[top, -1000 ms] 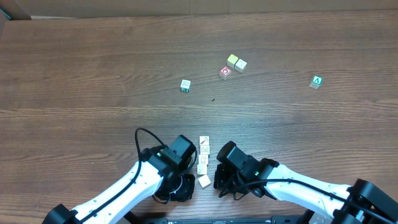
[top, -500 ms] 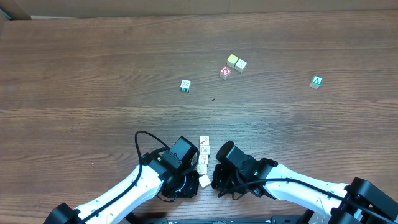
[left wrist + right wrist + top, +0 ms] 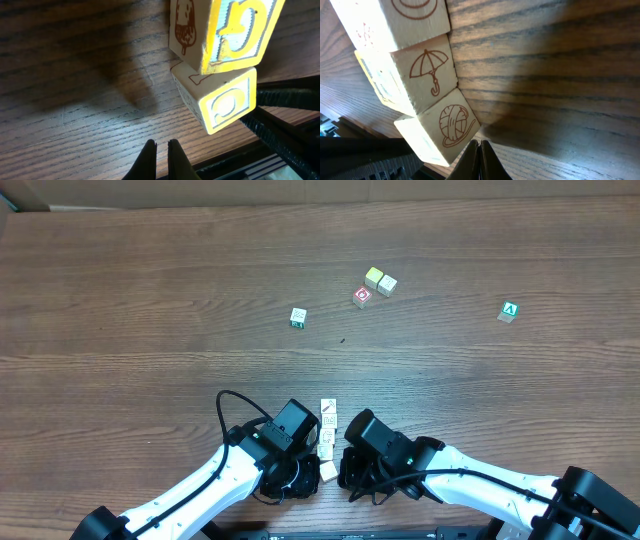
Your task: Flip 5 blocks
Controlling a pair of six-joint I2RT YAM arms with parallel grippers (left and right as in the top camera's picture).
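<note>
Blocks (image 3: 327, 423) lie in a short row on the counter (image 3: 150, 300), between my two tools and near both. Left tool (image 3: 161, 146): fingers pinched nearly together, gripping nothing, over bare wood. Two adjoining blocks sit ahead and to its right, apart from the tips. Right tool (image 3: 479, 145): clenched tight, empty, tips right beside the corner of the yarn-print block (image 3: 451, 127), which is ahead-left of it. Can't tell if I'm touching it.
</note>
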